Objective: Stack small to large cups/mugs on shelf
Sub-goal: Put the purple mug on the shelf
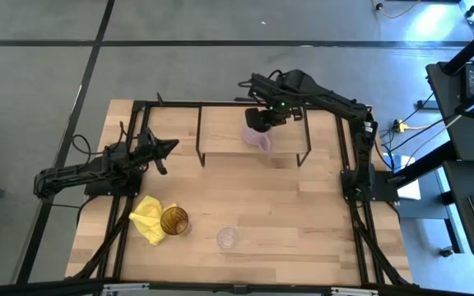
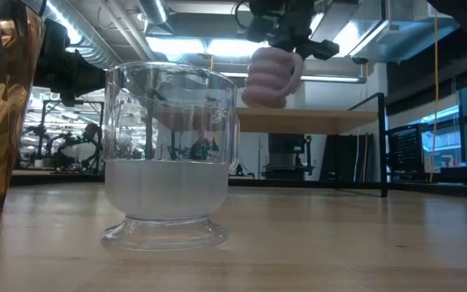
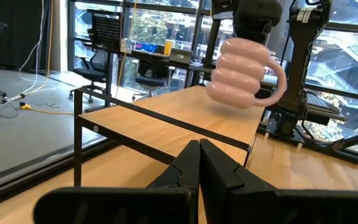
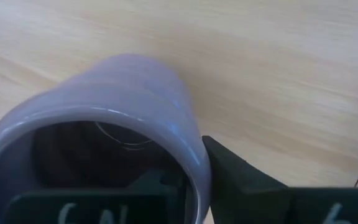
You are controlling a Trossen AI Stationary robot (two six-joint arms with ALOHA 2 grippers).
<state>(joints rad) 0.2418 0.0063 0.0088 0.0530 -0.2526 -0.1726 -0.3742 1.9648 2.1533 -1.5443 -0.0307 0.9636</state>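
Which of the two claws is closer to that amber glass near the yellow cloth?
The left. The left gripper hangs just up-table from the amber glass, its fingers closed. The right gripper is farther off, over the shelf, gripping the purple mug.

One camera hangs overhead, looking straight down on the whole counter (image 1: 303,222). Another sits at counter height, nearly against the clear glass cup (image 2: 169,154), facing the room. Each wrist camera looks past its own fingers; both, like the other two, catch the purple mug (image 3: 244,74) over the shelf (image 1: 229,131).
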